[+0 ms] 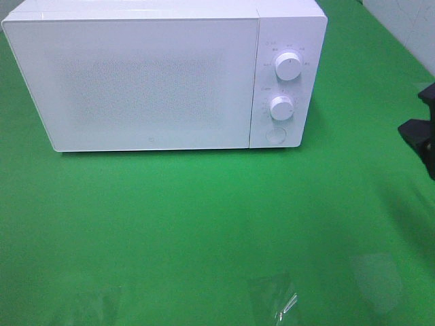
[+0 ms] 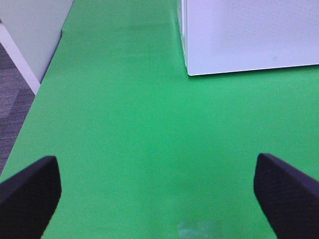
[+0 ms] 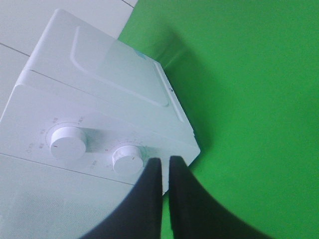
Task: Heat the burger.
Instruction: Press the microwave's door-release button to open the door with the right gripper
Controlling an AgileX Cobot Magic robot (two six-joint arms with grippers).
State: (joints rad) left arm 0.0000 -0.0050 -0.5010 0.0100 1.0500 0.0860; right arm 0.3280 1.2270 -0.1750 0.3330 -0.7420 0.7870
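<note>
we count one white box-shaped microwave (image 1: 136, 75), door closed, two round white dials (image 1: 289, 66), one round button (image 1: 275, 134); left gripper (image 2: 155, 167) spread wide, right gripper (image 3: 165, 167) pinched together, empty.

Microwave (image 1: 136, 75) on table (image 1: 204, 224) (rear, left)

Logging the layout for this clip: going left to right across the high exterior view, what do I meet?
microwave door → control panel, whose two knobs sit one above the other → green cloth → right gripper, black, at the frame's right edge.
</note>
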